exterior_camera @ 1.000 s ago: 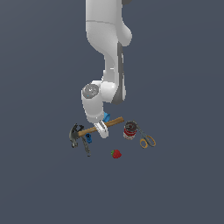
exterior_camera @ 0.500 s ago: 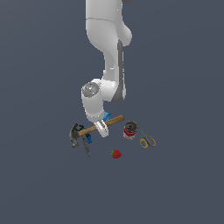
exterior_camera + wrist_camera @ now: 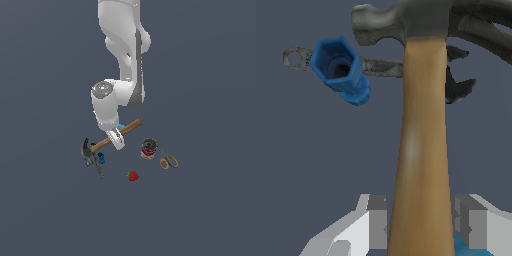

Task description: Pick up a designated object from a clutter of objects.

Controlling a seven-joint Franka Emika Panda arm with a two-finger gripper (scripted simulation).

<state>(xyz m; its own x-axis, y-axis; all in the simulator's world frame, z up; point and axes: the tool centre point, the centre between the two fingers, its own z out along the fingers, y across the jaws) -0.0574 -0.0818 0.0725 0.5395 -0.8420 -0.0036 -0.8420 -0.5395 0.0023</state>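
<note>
The pincer [image 3: 118, 139] is pinching the hammer [image 3: 107, 141] on its wooden handle, one finger on each side, as the wrist view shows with the grey pads [image 3: 377, 222] pressed against the brown shaft. The hammer sits tilted, its dark metal head low toward the exterior view's left and the free end of the handle higher toward the right. Just beside the head are the dark wrench [image 3: 98, 167] and a small blue piece [image 3: 101, 158]; in the wrist view the blue piece [image 3: 339, 68] lies over the wrench [image 3: 376, 66]. On the grey worktop [image 3: 210, 200], a red strawberry [image 3: 132, 175] lies near the camera. To the exterior view's right stands a red-labelled can [image 3: 148, 149], with yellow-handled scissors [image 3: 168, 159] just beside it.
</note>
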